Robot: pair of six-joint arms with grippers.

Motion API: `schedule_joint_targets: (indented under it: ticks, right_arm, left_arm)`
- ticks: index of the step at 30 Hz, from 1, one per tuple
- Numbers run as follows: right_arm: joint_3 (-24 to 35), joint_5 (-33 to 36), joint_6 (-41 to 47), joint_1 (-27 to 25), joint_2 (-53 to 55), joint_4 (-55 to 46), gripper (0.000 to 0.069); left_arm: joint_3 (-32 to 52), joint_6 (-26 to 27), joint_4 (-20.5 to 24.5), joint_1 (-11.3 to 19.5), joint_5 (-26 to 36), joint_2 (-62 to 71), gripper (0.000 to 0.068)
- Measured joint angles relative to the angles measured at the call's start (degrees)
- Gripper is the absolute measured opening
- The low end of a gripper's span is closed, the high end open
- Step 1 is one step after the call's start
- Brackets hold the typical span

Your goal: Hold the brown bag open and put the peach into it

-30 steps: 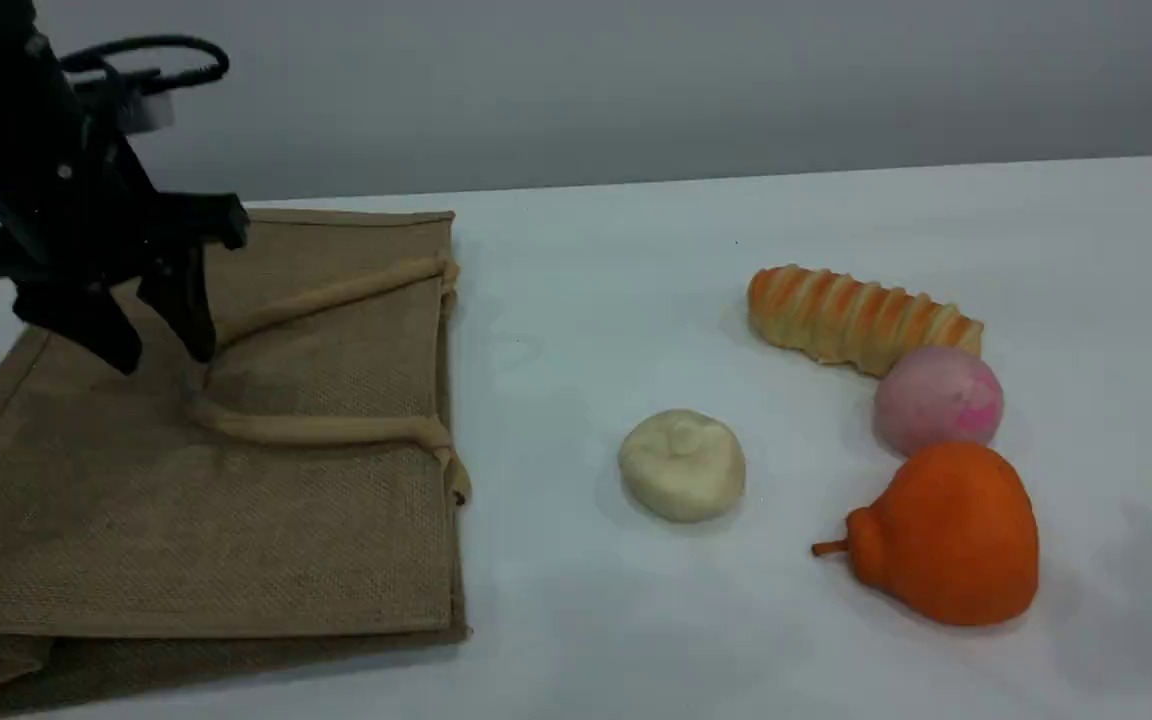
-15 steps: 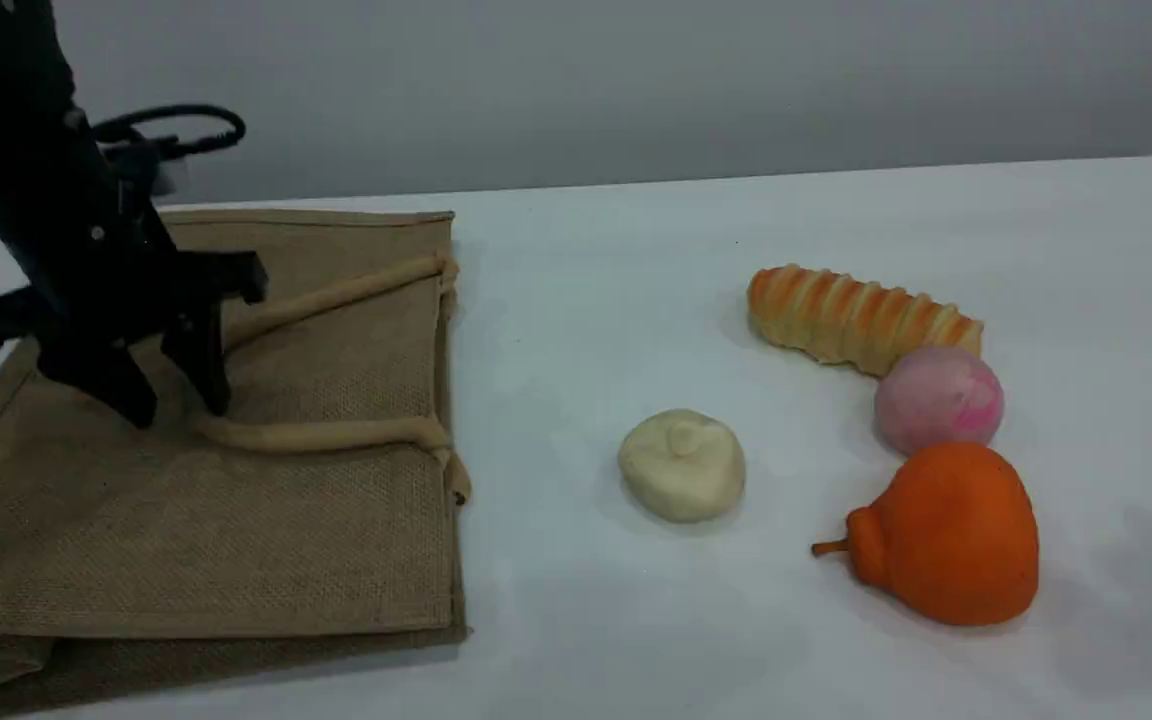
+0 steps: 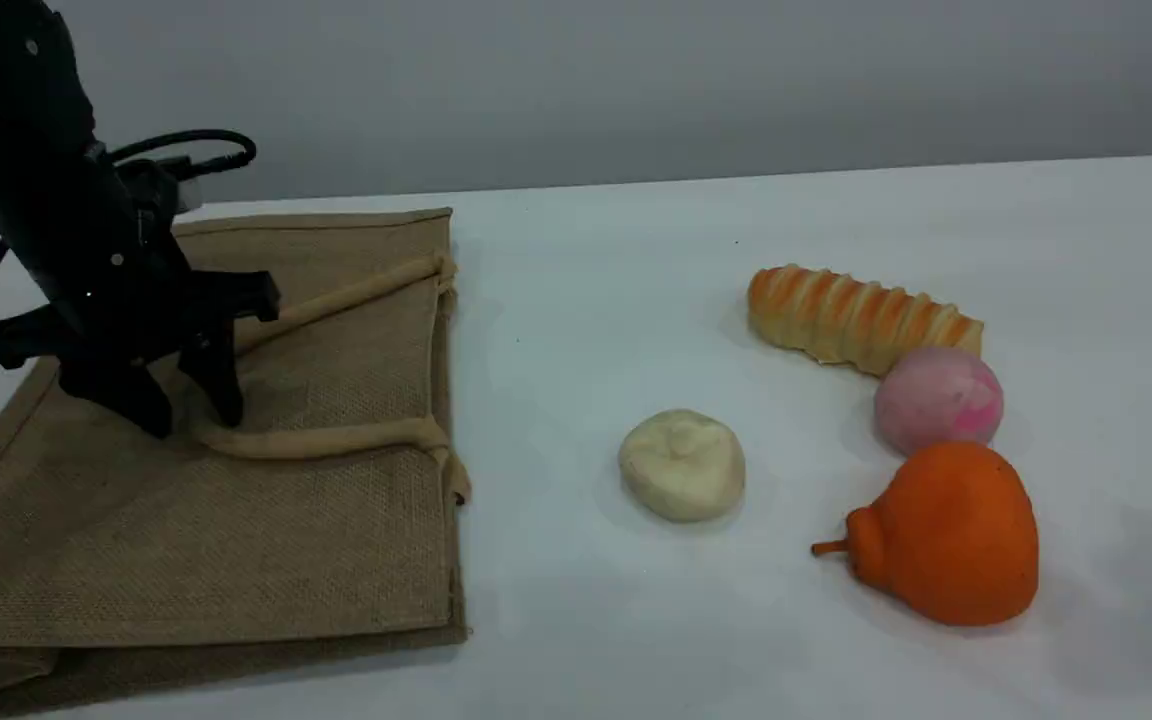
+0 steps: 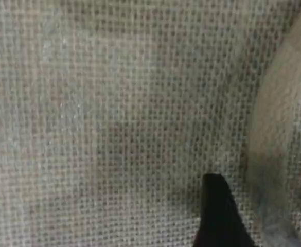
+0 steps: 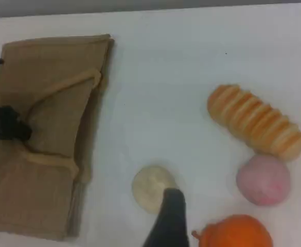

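Left gripper spread, fingertips down on the flat bag beside its handle. Peach lies far right. Right gripper spread, holding nothing.

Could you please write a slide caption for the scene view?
Left gripper open over the flat bag's handle; peach waits at right.

Scene view: fixed, looking down at a slant across table, bag left, foods right. Left wrist view: pressed very close over bag weave, handle at right edge. Right wrist view: high up, looking down, wide. Shared by scene and right wrist views: bag, bun, peach, striped bread.
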Motion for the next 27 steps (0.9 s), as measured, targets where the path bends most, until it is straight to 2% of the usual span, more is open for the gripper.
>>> schedule_joint_targets:
  ticks: [6,8,14,16,20,27]
  right_arm:
    - [0.0,0.0,0.0,0.0,0.0,0.1,0.0589]
    - [0.0,0.0,0.0,0.0,0.0,0.1,0.0589]
    - [0.0,0.0,0.0,0.0,0.0,0.1,0.0589]
    - [0.0,0.1,0.0,0.0,0.0,0.1,0.0589]
    - [0.0,0.1,0.0,0.0,0.0,0.1,0.0589]
    - [0.0,0.0,-0.1,0.0,0.0,0.2,0.0589]
  left_arm:
    - [0.0,0.0,0.0,0.0,0.1,0.0,0.0355]
    - [0.0,-0.1,0.1,0.0,1.1,0.0,0.0315]
    - [0.1,0.0,0.1,0.0,1.5,0.0,0.0132]
    - [0.1,0.2,0.1,0.0,1.6,0.0,0.0097]
    - [-0.2,0.9,0.1,0.0,3.4,-1.0,0.0097]
    - [-2.9,7.6,0.1,0.0,10.5,-7.1,0.0097]
